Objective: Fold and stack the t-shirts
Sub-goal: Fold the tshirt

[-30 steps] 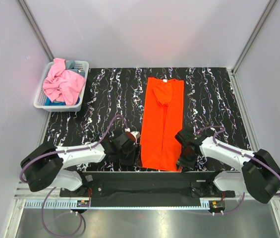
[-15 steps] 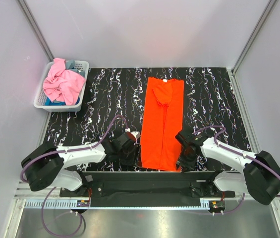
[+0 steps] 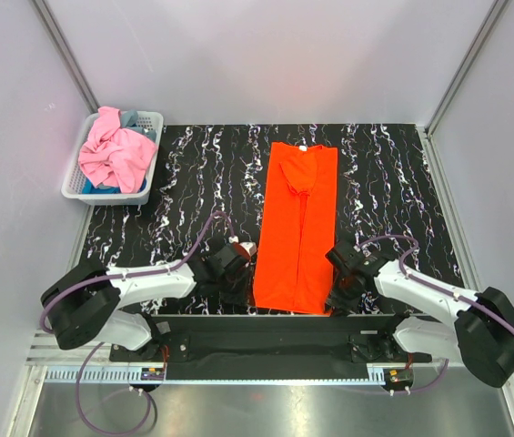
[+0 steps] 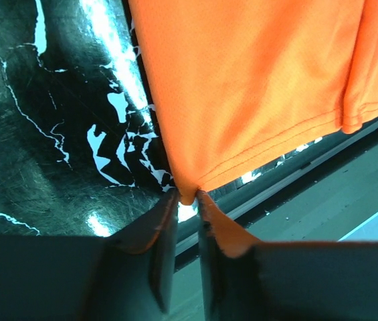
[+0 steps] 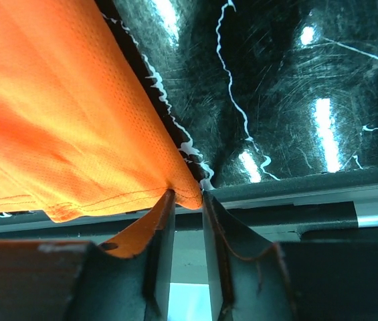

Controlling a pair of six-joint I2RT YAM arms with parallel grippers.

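Left hand (image 4: 187, 195), wider a second ago, now nips near-left hem corner of orange t-shirt (image 3: 297, 228) | right hand (image 5: 187, 194) pinches near-right corner | shirt runs lengthwise away from both.

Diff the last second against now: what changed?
The left end effector closed on the near left corner of the orange shirt. The right end effector, pinching the near right corner, shifted slightly toward the near edge. The shirt stayed flat; the basket and pink shirt are unchanged.
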